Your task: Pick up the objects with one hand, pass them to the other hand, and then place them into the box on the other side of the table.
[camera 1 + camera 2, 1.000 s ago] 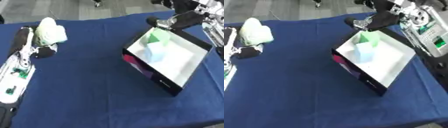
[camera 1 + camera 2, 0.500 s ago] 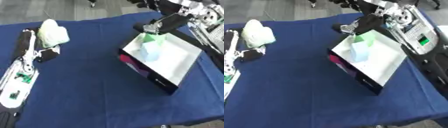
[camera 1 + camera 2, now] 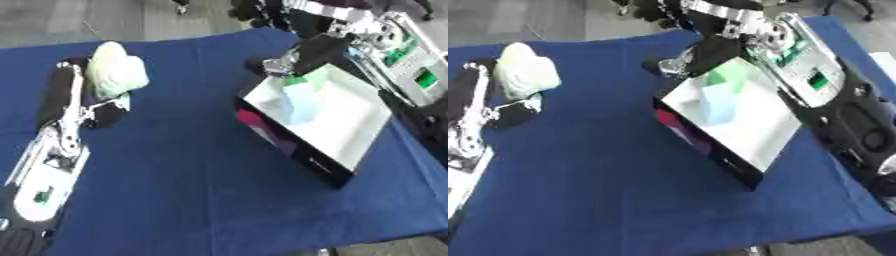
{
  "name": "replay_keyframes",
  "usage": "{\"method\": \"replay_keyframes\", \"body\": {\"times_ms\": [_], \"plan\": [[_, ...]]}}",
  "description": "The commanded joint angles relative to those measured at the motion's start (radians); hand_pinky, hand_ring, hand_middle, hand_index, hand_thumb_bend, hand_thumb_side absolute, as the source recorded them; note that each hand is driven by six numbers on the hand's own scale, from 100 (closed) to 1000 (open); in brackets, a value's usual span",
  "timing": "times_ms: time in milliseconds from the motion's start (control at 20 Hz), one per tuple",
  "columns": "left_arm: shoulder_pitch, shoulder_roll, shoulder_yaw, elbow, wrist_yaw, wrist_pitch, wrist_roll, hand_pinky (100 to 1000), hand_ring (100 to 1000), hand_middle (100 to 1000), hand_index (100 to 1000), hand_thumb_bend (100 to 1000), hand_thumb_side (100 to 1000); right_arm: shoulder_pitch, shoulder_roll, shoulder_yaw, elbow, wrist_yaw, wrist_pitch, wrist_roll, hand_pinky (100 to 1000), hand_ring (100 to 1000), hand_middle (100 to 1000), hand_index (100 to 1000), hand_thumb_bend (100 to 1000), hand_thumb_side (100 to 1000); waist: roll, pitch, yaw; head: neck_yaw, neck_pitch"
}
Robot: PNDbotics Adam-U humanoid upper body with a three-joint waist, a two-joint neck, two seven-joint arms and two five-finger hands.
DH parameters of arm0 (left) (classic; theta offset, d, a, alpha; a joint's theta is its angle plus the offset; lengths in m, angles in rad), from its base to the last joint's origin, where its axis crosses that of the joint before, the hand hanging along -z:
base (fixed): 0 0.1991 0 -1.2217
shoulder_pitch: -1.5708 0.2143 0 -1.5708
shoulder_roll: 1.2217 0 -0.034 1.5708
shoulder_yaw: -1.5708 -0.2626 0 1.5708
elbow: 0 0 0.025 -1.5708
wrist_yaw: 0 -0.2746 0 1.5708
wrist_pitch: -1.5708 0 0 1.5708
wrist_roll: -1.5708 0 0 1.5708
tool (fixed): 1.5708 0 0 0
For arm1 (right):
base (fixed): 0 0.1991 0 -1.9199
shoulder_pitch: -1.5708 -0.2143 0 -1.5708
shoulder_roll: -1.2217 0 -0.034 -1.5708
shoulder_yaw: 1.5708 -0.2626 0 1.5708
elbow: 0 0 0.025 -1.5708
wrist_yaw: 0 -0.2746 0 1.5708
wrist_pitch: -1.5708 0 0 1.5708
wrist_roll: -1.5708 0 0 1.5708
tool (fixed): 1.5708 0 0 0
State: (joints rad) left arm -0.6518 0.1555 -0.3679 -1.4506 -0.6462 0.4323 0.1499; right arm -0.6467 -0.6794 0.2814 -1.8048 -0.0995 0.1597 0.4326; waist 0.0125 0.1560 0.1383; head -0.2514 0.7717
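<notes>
Right hand over the box rim, green block just beneath; grip unclear.

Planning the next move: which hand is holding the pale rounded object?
Left. The left hand holds the pale rounded object above the table's left side, while the right hand is across at the box.

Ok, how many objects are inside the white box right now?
2. A light blue block lies in the middle of the white-lined black box, and a green block sits at its far corner, under the right hand. That hand may hide more.
</notes>
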Motion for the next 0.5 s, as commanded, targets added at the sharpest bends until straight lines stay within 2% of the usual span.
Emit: {"method": "replay_keyframes", "body": {"times_ms": [50,500], "plan": [[-0.025,-0.018,-0.005,0.002,-0.015,-0.016,0.022,775,722,550,586,100,122,-0.024,-0.002,0.001,0.001,0.013,0.007,0.016,1000,1000,933,999,325,291,-0.014,-0.025,0.003,-0.01,-0.002],[-0.035,-0.072,-0.019,0.028,-0.055,-0.05,0.074,774,718,546,586,100,113,-0.045,0.038,0.032,0.045,0.057,0.032,0.052,1000,1000,936,1000,323,338,-0.016,-0.02,0.021,-0.047,-0.002]]}}
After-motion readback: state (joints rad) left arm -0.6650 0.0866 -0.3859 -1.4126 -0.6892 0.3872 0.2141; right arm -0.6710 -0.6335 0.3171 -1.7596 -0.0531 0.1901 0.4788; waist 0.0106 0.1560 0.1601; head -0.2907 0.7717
